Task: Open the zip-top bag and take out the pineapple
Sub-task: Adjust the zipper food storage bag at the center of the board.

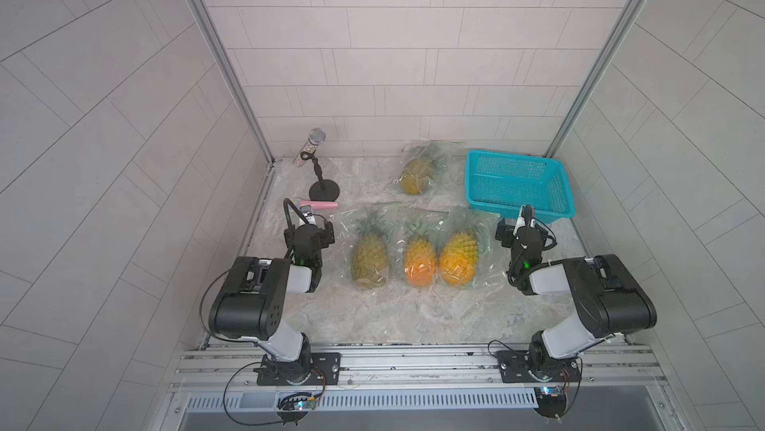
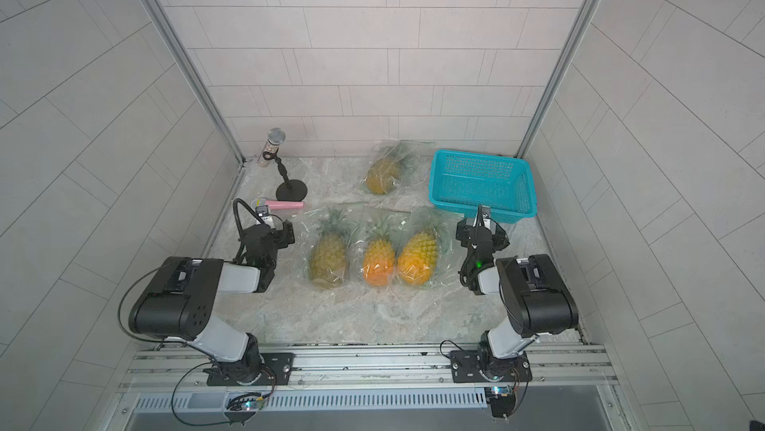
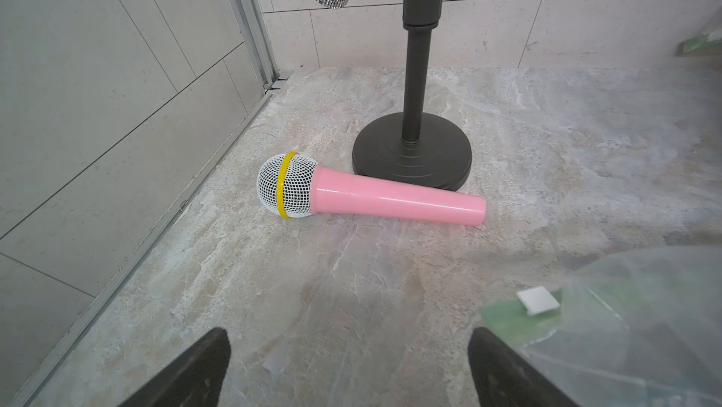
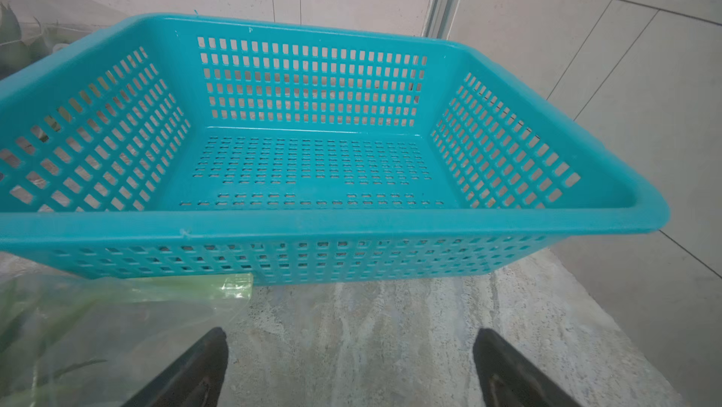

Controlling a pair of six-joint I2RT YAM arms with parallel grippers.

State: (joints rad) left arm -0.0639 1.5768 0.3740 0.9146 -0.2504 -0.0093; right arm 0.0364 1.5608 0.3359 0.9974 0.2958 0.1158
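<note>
Several pineapples lie on the marble table, each sealed in its own clear zip-top bag. Three bags lie side by side between the arms: a greenish pineapple (image 1: 369,255), an orange one (image 1: 419,261) and a yellow one (image 1: 458,257). Another bagged pineapple (image 1: 416,170) lies further back. My left gripper (image 3: 347,334) is open and empty over bare table, with the green zip strip and white slider (image 3: 539,299) of the nearest bag just beside one finger. The right gripper (image 4: 349,334) is also open and empty, with a bag corner (image 4: 117,319) beside it.
A teal mesh basket (image 4: 312,225), empty, stands right in front of the right gripper, at the back right (image 1: 511,155). A pink toy microphone (image 3: 390,198) lies ahead of the left gripper, against the black stand base (image 3: 410,151) that holds a glittery microphone (image 1: 316,137). Tiled walls close in three sides.
</note>
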